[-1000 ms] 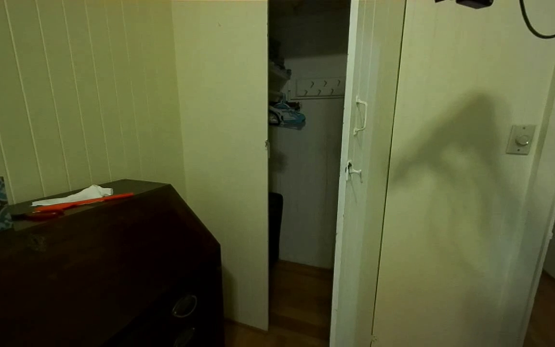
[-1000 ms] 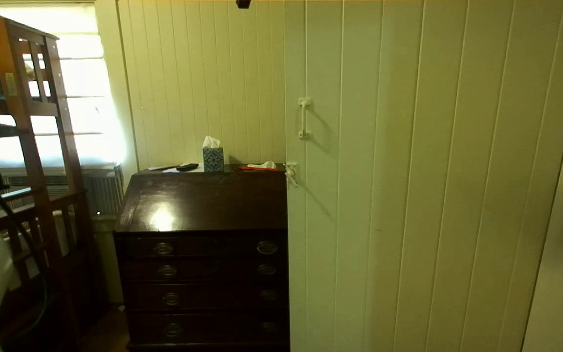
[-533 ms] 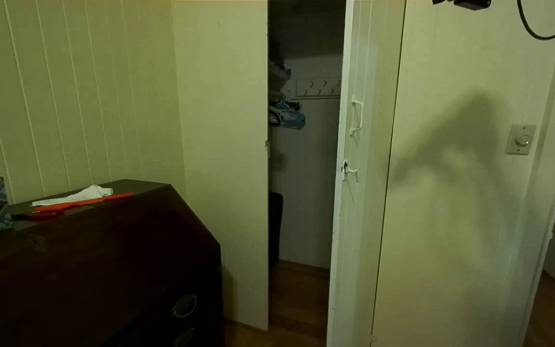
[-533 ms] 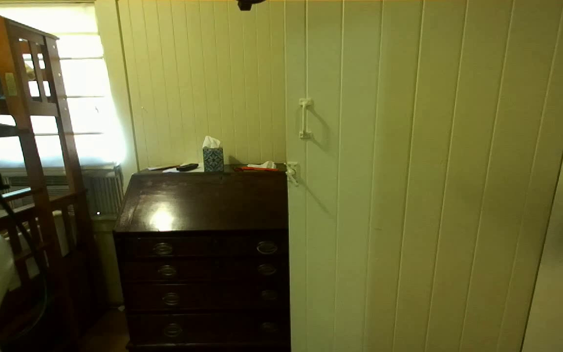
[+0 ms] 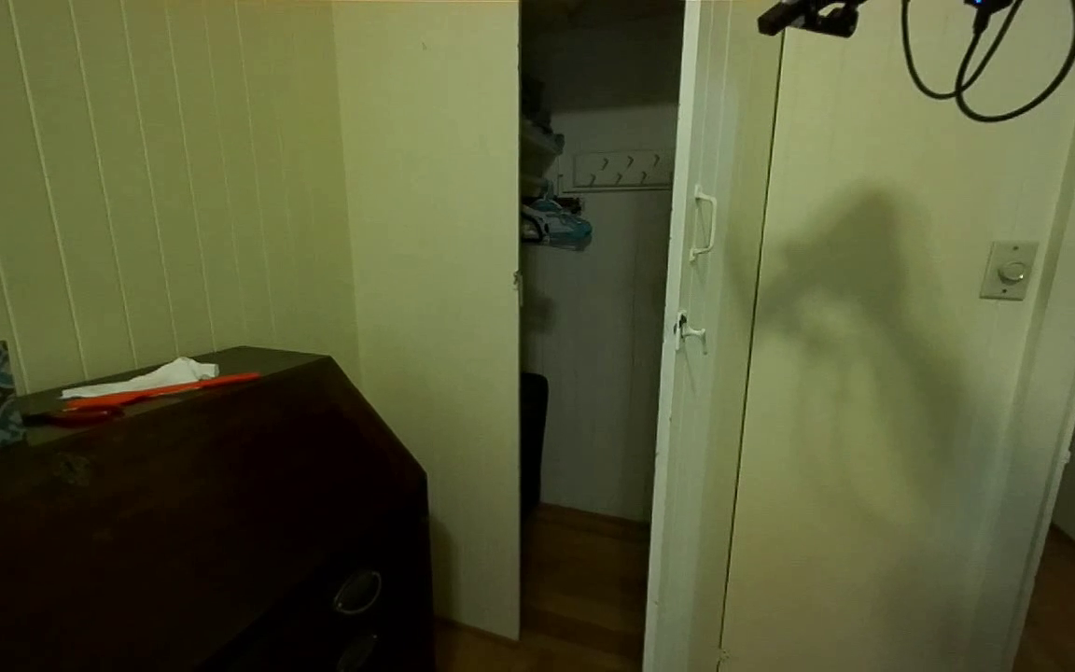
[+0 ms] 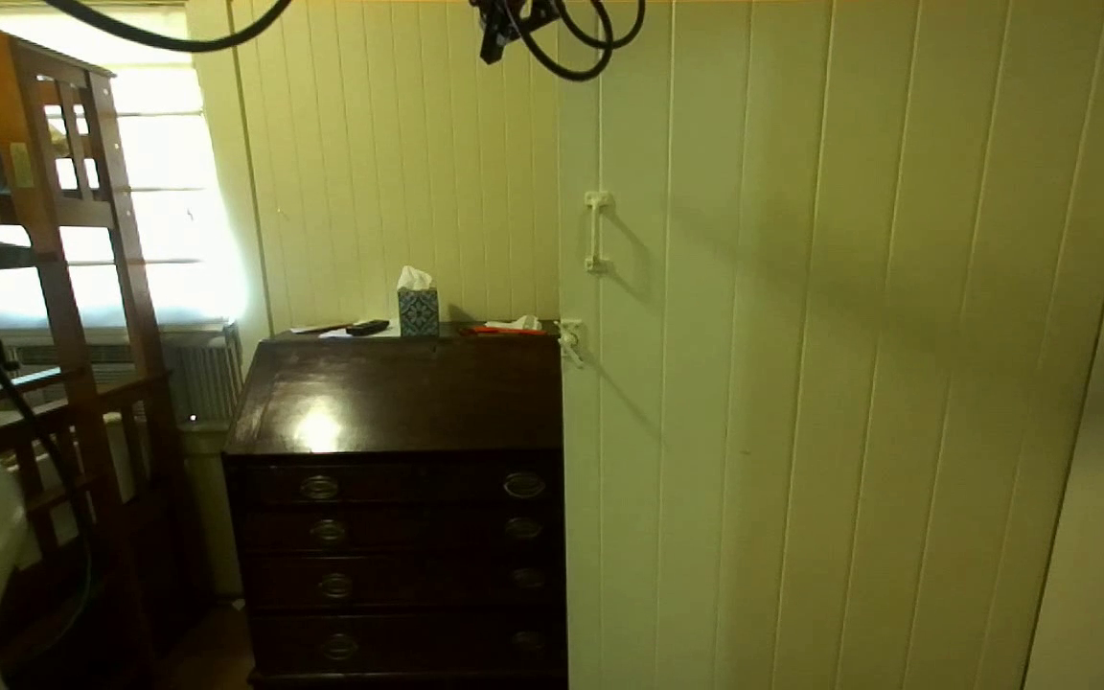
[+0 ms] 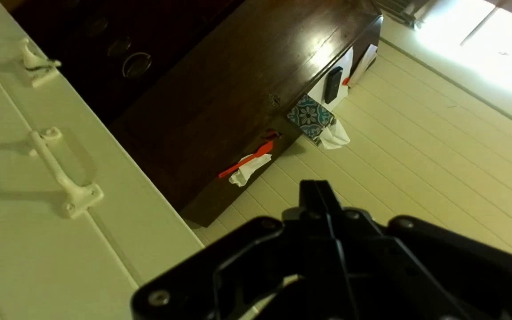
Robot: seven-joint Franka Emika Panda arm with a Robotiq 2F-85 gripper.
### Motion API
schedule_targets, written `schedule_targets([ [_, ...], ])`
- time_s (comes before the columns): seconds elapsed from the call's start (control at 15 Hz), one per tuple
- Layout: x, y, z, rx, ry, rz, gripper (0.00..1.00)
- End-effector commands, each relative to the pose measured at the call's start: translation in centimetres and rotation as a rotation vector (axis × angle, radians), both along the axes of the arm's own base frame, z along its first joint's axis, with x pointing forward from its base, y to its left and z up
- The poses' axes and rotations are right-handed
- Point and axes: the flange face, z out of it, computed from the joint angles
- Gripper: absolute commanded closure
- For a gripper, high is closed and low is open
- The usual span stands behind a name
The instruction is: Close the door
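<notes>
Home bedroom; bunk bed; bureau

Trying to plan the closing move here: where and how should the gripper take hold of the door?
Probably by the pull handle, coming straight at the grooved face of the door, with the jaws to either side of it. It is slim, upright, near the door's free edge, and fixed at both ends with a gap behind. The gripper is shut, so it would open first.

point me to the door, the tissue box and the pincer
Door (image 6: 830,402): in an exterior view, on its grooved face.
Tissue box (image 7: 309,116): wrist view, on its patterned side.
Pincer (image 7: 318,195): wrist view, midway between its shut fingertips.
</notes>
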Motion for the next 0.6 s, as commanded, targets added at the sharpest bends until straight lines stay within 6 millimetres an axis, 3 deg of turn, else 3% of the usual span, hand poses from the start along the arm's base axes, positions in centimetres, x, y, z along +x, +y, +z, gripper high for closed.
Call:
schedule_targets([
  [0.0,1.9,0.6,1.0,-0.103,-0.157,0.055,1.00],
  [0.53,1.7,-3.9,4.5,-0.235,-0.542,-0.026,1.00],
])
